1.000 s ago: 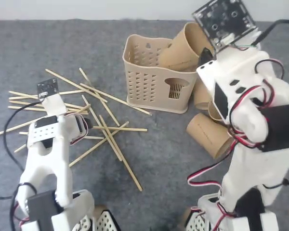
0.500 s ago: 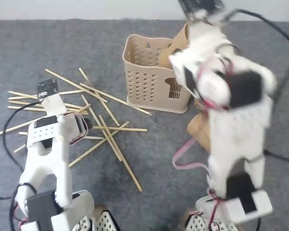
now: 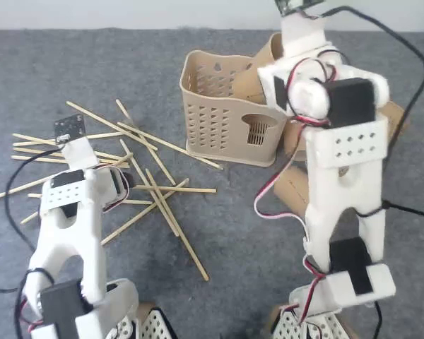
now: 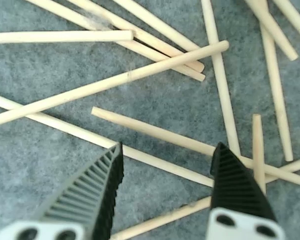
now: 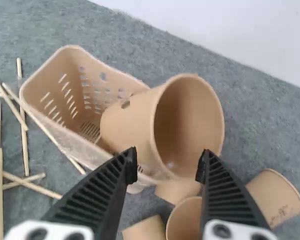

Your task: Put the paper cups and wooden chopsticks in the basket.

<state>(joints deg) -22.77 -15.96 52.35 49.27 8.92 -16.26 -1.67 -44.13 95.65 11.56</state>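
Observation:
Several wooden chopsticks (image 3: 148, 166) lie scattered on the grey carpet left of the tan basket (image 3: 226, 113). My left gripper (image 4: 170, 150) hangs open just above them, with one chopstick (image 4: 155, 132) lying across the gap between its fingers. A paper cup (image 5: 165, 125) lies tilted on the basket's rim (image 5: 65, 90), mouth facing away from the basket. My right gripper (image 5: 168, 151) is open above this cup, holding nothing. More paper cups (image 5: 272, 195) lie on the carpet beside the basket, and one of them (image 3: 295, 191) is partly hidden behind the right arm (image 3: 339, 141).
The basket's inside looks bare of chopsticks. A pale wall borders the carpet's far edge. Both arm bases stand at the near edge. Open carpet (image 3: 233, 226) lies between the two arms.
The right arm has swung from the cups at the right to stand stretched toward the basket's far right corner. The left arm, chopsticks and leaning cup have stayed put.

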